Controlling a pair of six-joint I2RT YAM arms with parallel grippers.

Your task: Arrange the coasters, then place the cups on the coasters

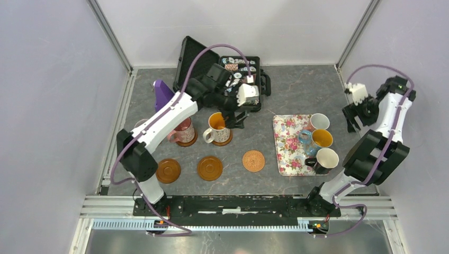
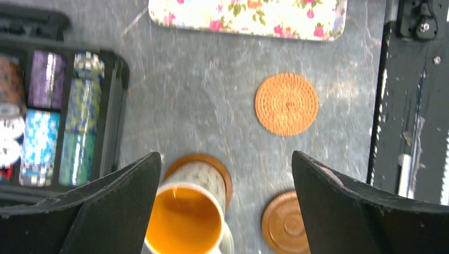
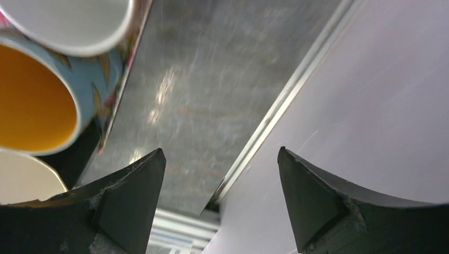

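top: overhead, wide | L wr: down, close, shares tan coaster (image 2: 286,104) | R wr: low, close

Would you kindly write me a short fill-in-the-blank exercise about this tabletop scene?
1. The floral mug stands on a brown ____.
2. The mugs on the floral tray number ____.
3. The left gripper hovers above the floral mug with its jaws ____.
Missing words: coaster; three; open.
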